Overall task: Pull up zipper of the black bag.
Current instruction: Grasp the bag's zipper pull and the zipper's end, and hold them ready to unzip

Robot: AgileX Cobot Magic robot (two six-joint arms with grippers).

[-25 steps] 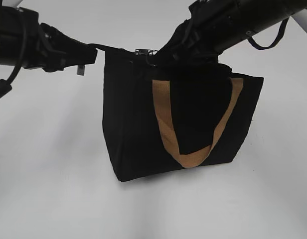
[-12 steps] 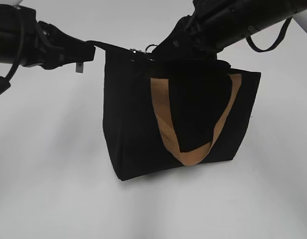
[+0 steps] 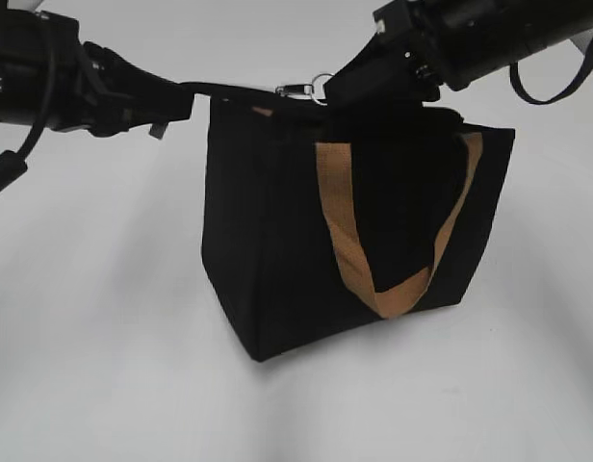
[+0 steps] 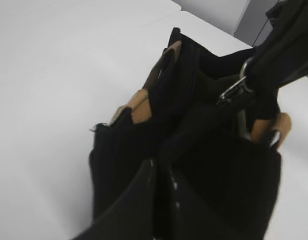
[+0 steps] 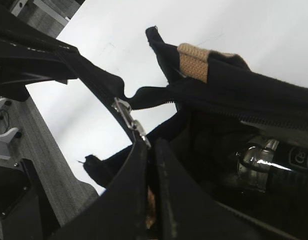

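Black bag (image 3: 277, 250) standing on white counter (image 3: 94, 366). Left claw (image 3: 176, 101) pinching bag's top rim end, fabric stretched taut. Right claw (image 3: 340, 89) pressed together on silvery zipper pull (image 3: 306, 89), partway along the rim. Tan handle (image 3: 373, 279) hanging down the front.

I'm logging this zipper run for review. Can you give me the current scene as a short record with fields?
bag: black bag upright on the white table
handle: tan webbing strap hanging down the front
zipper: silvery pull at the top rim
left end effector: shut on the bag's rim end
right end effector: shut on the pull
inside: shiny object, identity unclear
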